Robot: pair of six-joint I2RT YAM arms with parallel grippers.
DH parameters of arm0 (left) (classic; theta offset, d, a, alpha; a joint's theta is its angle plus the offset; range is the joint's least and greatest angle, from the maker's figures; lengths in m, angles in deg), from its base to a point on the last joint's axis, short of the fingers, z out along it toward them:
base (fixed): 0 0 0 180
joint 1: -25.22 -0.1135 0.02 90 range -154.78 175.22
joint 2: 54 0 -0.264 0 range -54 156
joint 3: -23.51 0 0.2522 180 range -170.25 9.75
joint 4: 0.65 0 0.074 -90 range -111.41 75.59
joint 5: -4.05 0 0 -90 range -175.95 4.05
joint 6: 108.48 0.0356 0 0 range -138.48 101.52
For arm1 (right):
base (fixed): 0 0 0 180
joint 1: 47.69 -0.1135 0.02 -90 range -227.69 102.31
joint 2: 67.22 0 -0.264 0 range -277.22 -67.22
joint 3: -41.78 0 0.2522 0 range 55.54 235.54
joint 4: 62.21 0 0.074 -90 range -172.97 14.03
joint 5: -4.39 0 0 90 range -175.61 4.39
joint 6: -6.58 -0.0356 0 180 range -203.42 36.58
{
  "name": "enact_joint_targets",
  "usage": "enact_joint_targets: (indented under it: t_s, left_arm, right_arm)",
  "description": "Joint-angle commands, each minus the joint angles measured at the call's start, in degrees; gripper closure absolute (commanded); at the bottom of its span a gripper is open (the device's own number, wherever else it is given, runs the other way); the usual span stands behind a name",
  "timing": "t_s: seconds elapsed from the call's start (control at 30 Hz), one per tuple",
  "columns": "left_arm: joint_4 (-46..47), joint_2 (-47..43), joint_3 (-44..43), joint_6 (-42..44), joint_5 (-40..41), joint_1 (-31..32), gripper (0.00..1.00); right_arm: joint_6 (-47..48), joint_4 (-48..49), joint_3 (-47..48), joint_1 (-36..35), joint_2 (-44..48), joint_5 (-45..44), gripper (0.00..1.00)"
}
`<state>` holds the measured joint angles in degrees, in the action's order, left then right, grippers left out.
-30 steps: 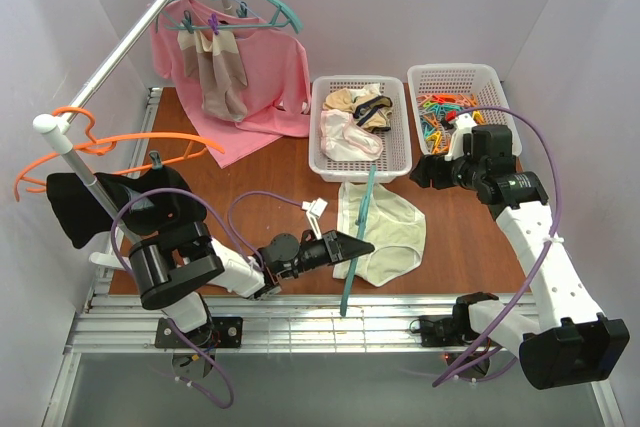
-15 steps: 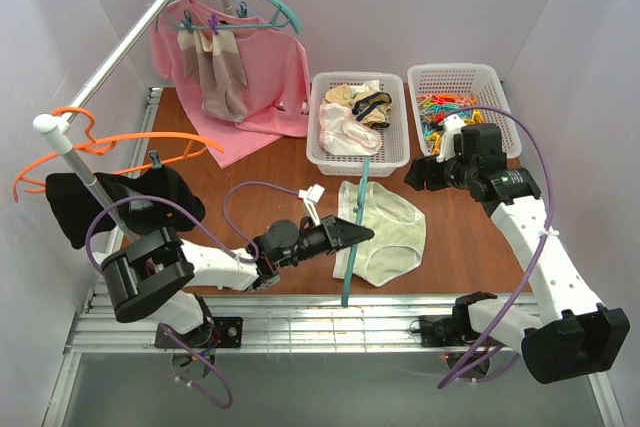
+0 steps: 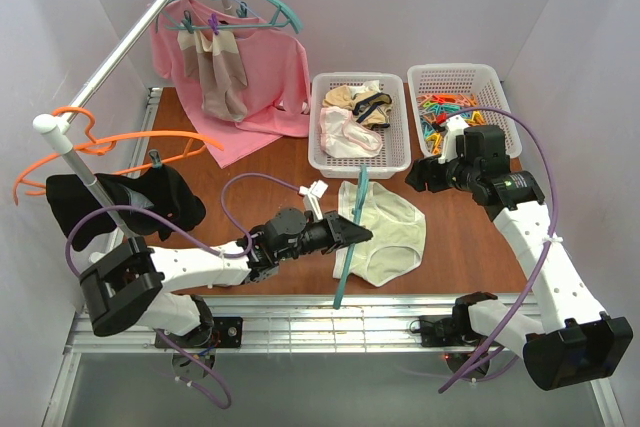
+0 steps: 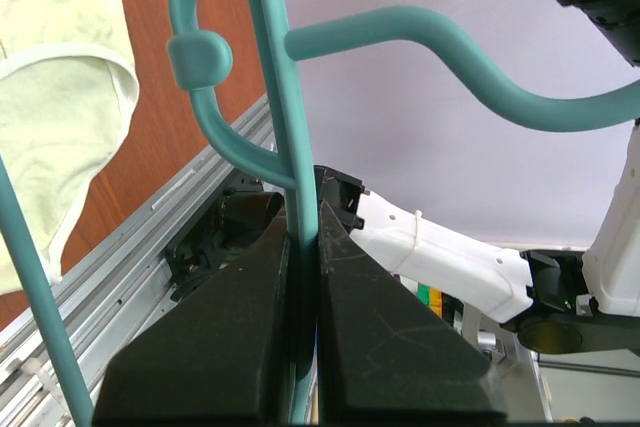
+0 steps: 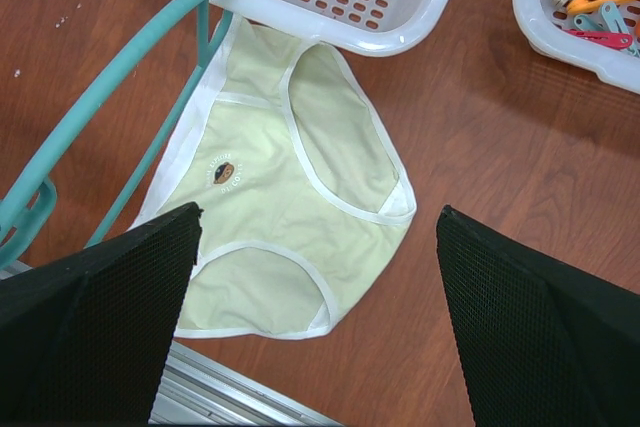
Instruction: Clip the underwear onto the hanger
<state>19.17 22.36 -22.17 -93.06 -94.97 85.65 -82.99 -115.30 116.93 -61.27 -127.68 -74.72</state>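
As seen from above, the left pincer (image 3: 355, 234) pinches the hanger (image 3: 345, 269), which slants across the underwear (image 3: 392, 232) lying flat on the desk (image 3: 270, 162) just past its tips. The right pincer (image 3: 425, 175) hangs spread, beyond the underwear.

Left wrist: the left pincer (image 4: 303, 237) is clamped on the hanger's (image 4: 270, 97) bar, with the underwear (image 4: 50, 127) to its left.

Right wrist: the right pincer (image 5: 318, 217) is wide apart, the underwear (image 5: 280, 177) below between the fingers and the hanger (image 5: 100, 137) to the left.
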Motion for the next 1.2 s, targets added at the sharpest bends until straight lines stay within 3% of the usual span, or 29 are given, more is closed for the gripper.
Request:
enact_joint_targets:
  t_s: [0.0, 0.73, 1.17]
  left_arm:
    - [-8.1, -3.3, -3.5, 0.8, 0.7, -0.6, 1.00]
    - [-6.9, -9.0, -1.2, -0.4, -1.0, -1.4, 1.00]
    - [-11.2, -9.4, -3.3, -0.2, -1.8, -1.5, 1.00]
  right_arm:
    - [0.6, -0.3, 0.5, -0.2, 0.9, 0.7, 0.14]
    - [1.0, -0.7, 0.0, -0.1, 0.5, 1.8, 0.14]
    - [1.3, -1.2, 0.2, -0.1, 0.3, 1.4, 0.13]
